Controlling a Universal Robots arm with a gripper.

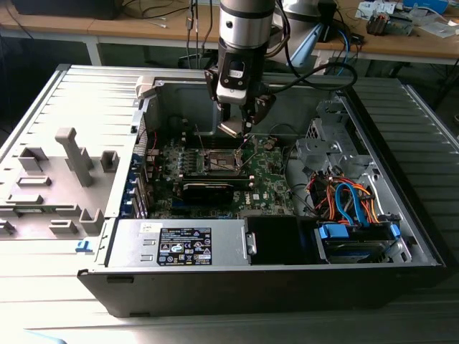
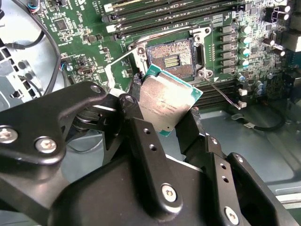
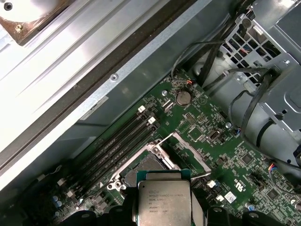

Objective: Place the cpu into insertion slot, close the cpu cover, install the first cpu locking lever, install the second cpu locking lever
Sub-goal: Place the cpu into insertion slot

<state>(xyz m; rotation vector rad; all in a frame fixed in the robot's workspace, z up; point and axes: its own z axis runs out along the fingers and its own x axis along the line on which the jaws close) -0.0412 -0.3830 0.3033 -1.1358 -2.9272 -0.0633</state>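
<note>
Strong light whitens the pale grey ribbed work surface (image 1: pixel 93 93) toward its edge on the exterior view's left, while the open black computer case (image 1: pixel 215 283) is dimmer inside. In the second wrist view the thin silvery-grey square cpu (image 2: pixel 167 101) shows soft glare. In the first wrist view the pale sheet-metal case wall (image 3: pixel 70 42) is nearly washed out.

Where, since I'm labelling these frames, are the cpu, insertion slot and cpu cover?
cpu (image 2: pixel 171 101): second wrist view, middle of its metal top.
insertion slot (image 2: pixel 171 60): second wrist view, middle of the dark socket.
cpu cover (image 3: pixel 192 149): first wrist view, one rail of the open frame.
</note>
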